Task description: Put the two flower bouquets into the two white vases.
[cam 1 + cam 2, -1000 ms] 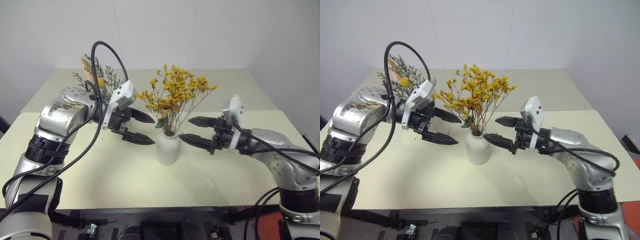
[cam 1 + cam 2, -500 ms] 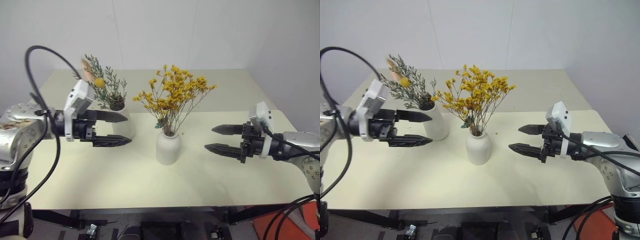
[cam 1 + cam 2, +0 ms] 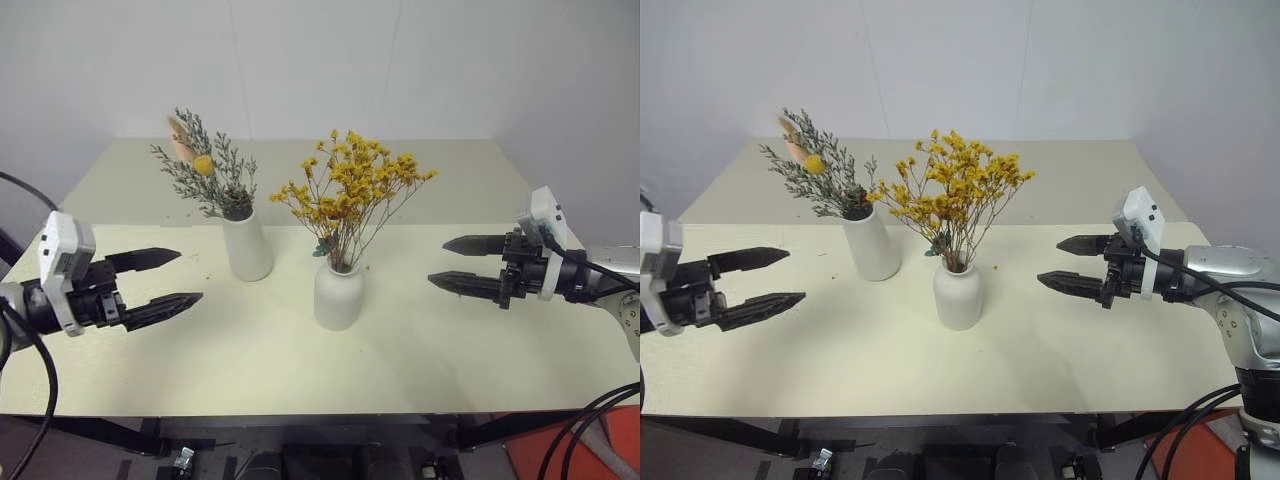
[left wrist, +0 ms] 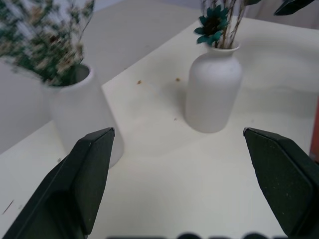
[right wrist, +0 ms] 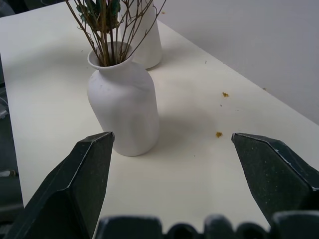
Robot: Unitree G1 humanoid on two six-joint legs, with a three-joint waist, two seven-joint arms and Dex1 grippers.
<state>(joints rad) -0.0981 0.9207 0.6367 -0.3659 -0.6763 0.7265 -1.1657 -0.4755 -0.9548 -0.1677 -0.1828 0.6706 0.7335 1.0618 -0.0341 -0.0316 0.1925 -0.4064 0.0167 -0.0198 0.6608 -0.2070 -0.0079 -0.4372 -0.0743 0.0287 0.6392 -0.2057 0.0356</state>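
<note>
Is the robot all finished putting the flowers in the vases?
It looks finished. The bunch of tiny yellow-orange blossoms stands in the short rounded white vase, and the grey-green feathery sprig bunch stands in the taller tapered white vase. Nothing is in hand: the left gripper and right gripper are both open and empty, out to the sides of the cream table. Nothing seems left to do.

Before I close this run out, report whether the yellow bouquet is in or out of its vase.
In. The yellow bouquet stands with its stems down the neck of the shorter white vase, which sits upright on the table.
</note>
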